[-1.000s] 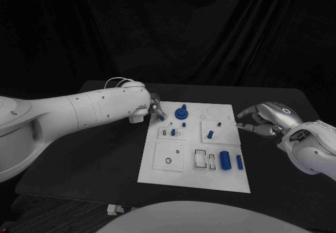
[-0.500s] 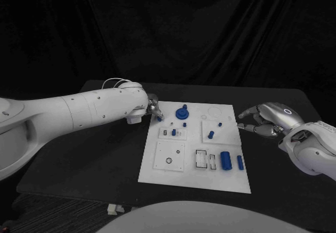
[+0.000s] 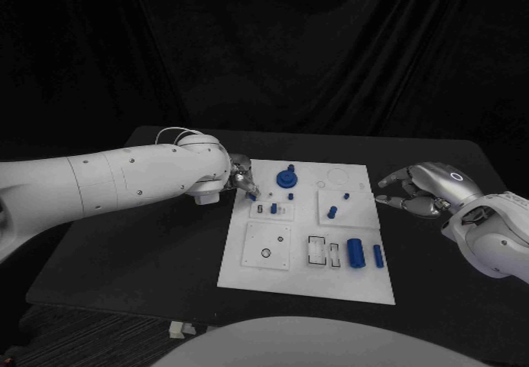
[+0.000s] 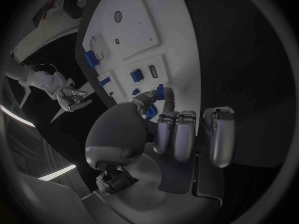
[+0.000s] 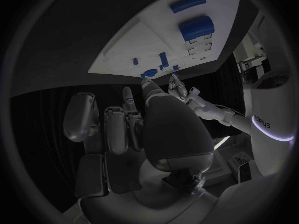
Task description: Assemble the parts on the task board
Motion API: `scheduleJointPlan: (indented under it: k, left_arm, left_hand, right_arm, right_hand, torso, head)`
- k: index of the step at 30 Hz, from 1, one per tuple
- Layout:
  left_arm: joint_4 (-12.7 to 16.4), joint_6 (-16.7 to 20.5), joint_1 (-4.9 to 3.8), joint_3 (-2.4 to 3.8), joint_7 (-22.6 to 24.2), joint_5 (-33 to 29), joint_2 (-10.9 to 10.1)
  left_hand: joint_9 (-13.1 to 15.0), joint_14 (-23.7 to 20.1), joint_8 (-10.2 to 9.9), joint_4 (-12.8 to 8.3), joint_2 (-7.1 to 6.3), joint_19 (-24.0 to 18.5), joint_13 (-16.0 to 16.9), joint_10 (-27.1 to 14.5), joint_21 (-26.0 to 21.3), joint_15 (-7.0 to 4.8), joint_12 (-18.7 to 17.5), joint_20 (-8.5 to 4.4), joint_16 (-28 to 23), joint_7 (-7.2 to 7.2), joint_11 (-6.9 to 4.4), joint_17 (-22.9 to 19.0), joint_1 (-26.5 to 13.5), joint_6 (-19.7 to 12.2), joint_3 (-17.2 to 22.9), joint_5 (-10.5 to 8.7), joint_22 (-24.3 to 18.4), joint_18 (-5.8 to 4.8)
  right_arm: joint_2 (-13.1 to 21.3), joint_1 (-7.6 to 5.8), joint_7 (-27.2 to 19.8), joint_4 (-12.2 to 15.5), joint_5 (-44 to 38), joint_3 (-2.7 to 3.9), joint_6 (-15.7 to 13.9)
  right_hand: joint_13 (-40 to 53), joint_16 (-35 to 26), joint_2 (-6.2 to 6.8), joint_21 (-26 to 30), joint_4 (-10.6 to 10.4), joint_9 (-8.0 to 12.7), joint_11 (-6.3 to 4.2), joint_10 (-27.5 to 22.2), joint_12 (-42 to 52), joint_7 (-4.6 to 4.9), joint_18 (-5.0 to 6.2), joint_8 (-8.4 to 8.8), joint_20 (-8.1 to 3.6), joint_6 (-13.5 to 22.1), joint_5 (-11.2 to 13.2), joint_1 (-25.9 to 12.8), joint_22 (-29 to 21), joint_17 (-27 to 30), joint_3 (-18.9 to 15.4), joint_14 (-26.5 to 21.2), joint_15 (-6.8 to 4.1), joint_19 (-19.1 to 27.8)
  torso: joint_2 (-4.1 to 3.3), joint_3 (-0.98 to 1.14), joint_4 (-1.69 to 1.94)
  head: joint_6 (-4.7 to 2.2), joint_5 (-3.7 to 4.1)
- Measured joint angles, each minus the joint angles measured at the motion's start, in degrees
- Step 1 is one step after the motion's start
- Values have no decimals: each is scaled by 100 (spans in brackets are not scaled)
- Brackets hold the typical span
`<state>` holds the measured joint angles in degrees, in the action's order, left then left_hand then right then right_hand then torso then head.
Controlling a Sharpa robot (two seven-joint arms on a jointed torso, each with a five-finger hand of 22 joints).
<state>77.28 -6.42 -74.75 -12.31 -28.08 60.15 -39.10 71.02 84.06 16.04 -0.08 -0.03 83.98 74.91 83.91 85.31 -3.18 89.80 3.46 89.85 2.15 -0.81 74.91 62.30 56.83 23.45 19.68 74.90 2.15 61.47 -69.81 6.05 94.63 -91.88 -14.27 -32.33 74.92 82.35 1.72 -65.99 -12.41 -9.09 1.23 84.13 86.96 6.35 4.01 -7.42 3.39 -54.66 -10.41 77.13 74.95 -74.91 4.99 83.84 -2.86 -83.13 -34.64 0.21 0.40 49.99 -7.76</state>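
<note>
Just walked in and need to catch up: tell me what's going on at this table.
A two-armed robot is assembling small blue parts on a white task board. Its left robot hand is at the board's far left corner, pinching a small blue peg just above the board. The right robot hand hovers off the board's right edge, fingers curled, holding nothing. A round blue part stands near the far edge, and a large blue cylinder with a slimmer blue piece beside it lies nearer the robot.

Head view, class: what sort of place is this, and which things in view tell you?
Probably a robotics lab or test cell: a black table against dark drapes, a white task board with small blue parts, and two robot hands, left hand and right hand.
</note>
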Motion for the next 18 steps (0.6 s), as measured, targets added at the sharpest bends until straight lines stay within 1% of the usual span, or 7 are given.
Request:
scheduleJointPlan:
  k: [4, 7, 14, 18]
  left_arm:
    - [226, 46, -5, -3, -77, 0, -89]
    - [347, 92, -8, -3, -120, 0, -131]
    - [441, 150, -6, -3, -172, 0, -141]
    - [434, 170, 21, -3, -178, 0, -126]
  left_hand:
    - [-2, 0, -24, 8, 7, 0, 0, 0, 0, 0, 0, 0, 0, 1, 0, 0, -7, 1, 8, -10, 0, 0]
    - [-10, 0, -24, 7, 7, 0, 0, 21, 0, 0, 0, 0, 0, 2, -20, 0, -7, 2, 40, -16, 0, 0]
    - [-13, 0, -24, 0, 7, 0, 0, 22, 0, 0, 0, 1, 0, 11, -21, 0, -8, 11, 47, -17, 0, 0]
    - [-13, 0, -25, -1, -1, 0, 0, 22, 0, 1, 0, 0, 0, -6, -21, 0, -15, 34, 47, -18, 0, -1]
  right_arm:
    - [7, 2, 1, 6, 0, 0, 3]
    - [12, 5, 2, 6, 0, 0, 5]
    - [19, 21, 3, 6, 0, 0, 9]
    - [19, 26, 3, 6, 0, 0, 10]
  right_hand:
    - [0, 0, 0, 0, 0, 0, 0, 0, 0, 0, 0, 0, 0, 0, 0, 0, 0, 0, 0, 0, 0, 0]
    - [0, 0, 0, 0, 0, 0, 0, 0, 0, 0, 0, 0, 0, 0, 0, 0, 0, 0, 0, 0, 0, 0]
    - [-1, 0, 0, 21, 0, 5, 0, 0, 0, 0, 0, 0, 0, 0, 0, 0, 0, 0, 0, 0, 0, 0]
    - [-1, 0, 0, 21, 0, 5, 0, 0, 0, 0, 0, 0, 0, 0, 0, 0, 0, 0, 0, 0, 0, 0]
  torso:
    - [-1, -1, -3]
    - [-1, -3, -7]
    - [0, -5, -7]
    - [0, -6, -7]
  head:
    - [0, 7]
    - [0, -14]
    - [0, -36]
    - [0, -48]
